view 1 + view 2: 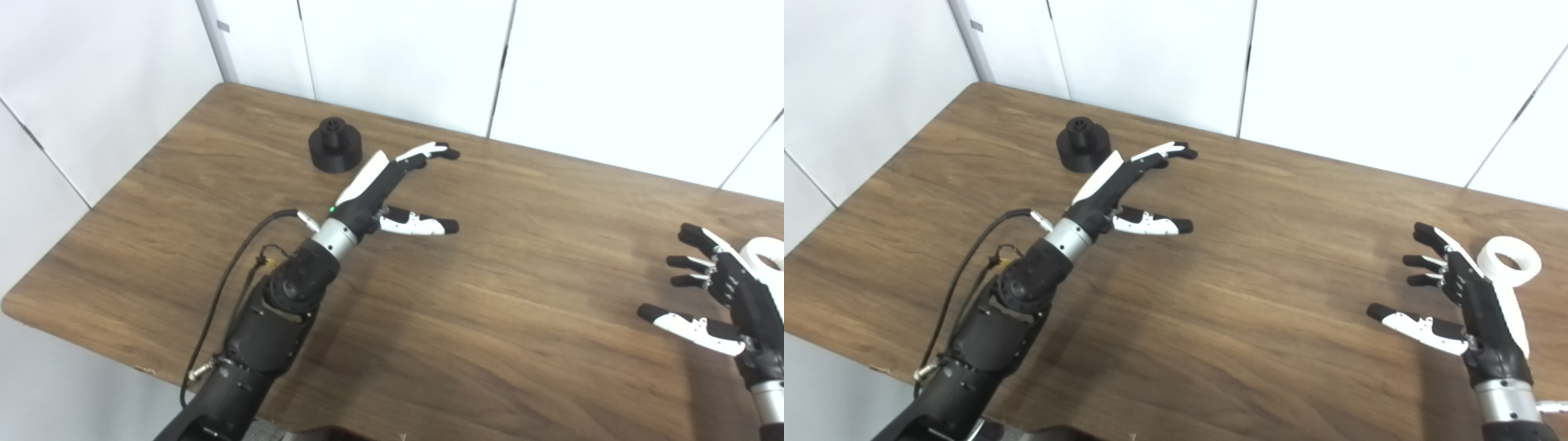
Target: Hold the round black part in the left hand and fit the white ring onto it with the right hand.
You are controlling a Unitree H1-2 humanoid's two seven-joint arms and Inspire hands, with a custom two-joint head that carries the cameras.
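Observation:
The round black part (pixel 334 144) stands on the wooden table (pixel 490 318) at the far left, a wide disc with a short hub on top; it also shows in the right eye view (pixel 1082 144). My left hand (pixel 392 190) is open and empty, just right of and nearer than the black part, not touching it. The white ring (pixel 1511 260) lies on the table at the right edge. My right hand (pixel 1454 294) is open and empty, just left of the ring, partly hiding it in the left eye view (pixel 765 254).
White wall panels (pixel 398 55) stand behind the table's far edge and along its left side. The table's near edge runs along the bottom left. A black cable (pixel 226 288) loops beside my left forearm.

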